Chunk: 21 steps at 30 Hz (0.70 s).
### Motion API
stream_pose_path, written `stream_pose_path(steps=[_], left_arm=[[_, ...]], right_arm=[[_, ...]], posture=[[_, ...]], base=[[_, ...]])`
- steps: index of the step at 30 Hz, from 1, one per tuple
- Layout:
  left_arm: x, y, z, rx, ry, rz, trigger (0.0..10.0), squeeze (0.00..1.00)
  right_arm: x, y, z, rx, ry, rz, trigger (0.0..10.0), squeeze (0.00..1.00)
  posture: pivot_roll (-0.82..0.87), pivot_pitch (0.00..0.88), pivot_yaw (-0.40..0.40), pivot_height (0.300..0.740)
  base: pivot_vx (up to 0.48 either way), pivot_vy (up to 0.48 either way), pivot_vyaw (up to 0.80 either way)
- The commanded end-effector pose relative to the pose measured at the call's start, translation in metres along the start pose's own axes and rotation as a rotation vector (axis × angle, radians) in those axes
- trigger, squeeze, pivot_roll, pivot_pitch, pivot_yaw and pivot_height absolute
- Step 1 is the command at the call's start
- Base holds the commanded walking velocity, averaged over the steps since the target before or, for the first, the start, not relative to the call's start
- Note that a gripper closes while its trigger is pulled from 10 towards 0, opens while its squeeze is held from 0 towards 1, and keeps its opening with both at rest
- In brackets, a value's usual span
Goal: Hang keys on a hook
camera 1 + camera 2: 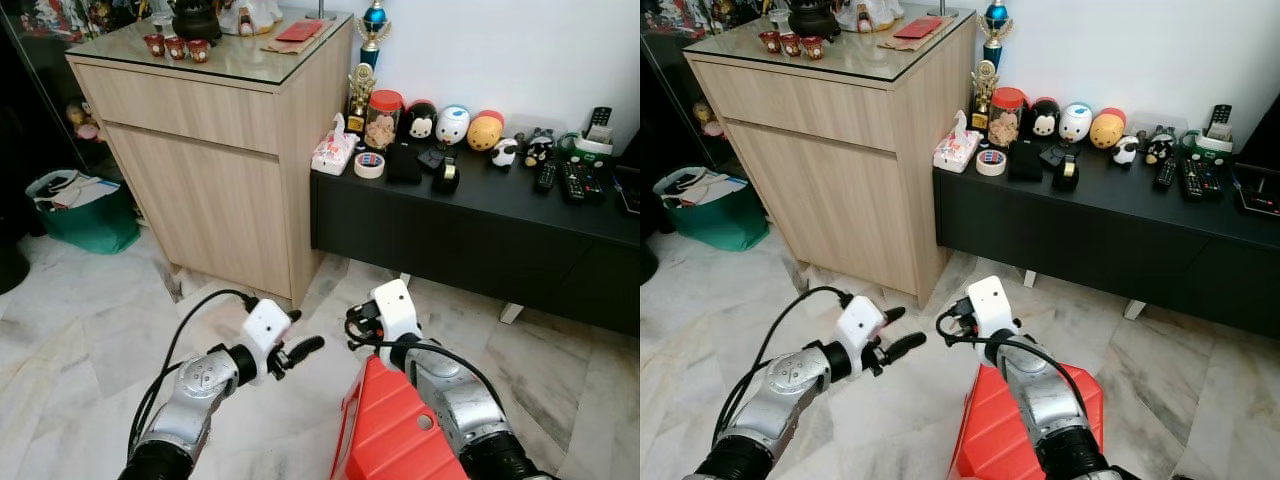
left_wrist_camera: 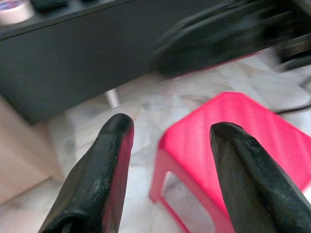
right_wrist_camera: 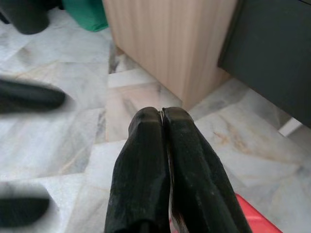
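Both arms are held out low over the marble floor. My left gripper point(image 1: 303, 333) is open with nothing between its two black fingers point(image 2: 114, 145); in the left wrist view they frame the red stool point(image 2: 243, 136). My right gripper point(image 1: 354, 328) hovers just beyond the stool's far edge, a short gap from the left one. In the right wrist view the right gripper point(image 3: 162, 113) is shut, its fingers pressed flat together and pointing toward the foot of the wooden cabinet point(image 3: 170, 43). I cannot make out anything held between them.
A tall wooden cabinet point(image 1: 220, 150) with a glass top stands ahead on the left. Beside it a low black console point(image 1: 480, 235) carries toys, a tape roll point(image 1: 369, 165) and remotes. A green bag point(image 1: 85, 215) sits far left. The red stool point(image 1: 395, 430) is below my right arm.
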State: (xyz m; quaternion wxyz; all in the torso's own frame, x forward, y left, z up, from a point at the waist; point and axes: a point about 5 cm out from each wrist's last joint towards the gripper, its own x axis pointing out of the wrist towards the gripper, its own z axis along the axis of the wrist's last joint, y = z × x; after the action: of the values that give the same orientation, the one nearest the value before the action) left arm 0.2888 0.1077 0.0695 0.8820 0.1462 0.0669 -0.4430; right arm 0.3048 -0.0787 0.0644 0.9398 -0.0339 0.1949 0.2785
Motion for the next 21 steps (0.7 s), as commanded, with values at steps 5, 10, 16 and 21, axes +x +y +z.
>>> stream_pose_path(steps=[5,10,16,21], left_arm=[[0.007,-0.012,0.002,0.048,0.04,-0.072,10.0,0.0],[0.012,-0.02,0.003,0.059,0.076,-0.102,10.0,0.0],[0.014,-0.017,0.002,0.066,0.091,-0.066,10.0,0.0],[0.015,-0.011,0.001,0.083,0.112,0.002,10.0,0.0]], right_arm=[[-0.001,0.008,0.008,-0.018,-0.015,0.017,10.0,0.0],[-0.002,0.01,0.014,-0.027,-0.019,0.021,10.0,0.0],[-0.001,0.011,0.018,-0.032,-0.024,0.016,10.0,0.0],[-0.001,0.012,0.021,-0.035,-0.027,0.022,10.0,0.0]], posture=[[0.02,0.0,-0.028,0.721],[0.02,0.0,-0.026,0.721],[0.01,0.0,-0.027,0.721],[0.01,0.0,-0.029,0.721]], base=[[0.0,0.0,0.0],[0.0,0.0,0.0],[0.0,0.0,0.0],[0.0,0.0,0.0]])
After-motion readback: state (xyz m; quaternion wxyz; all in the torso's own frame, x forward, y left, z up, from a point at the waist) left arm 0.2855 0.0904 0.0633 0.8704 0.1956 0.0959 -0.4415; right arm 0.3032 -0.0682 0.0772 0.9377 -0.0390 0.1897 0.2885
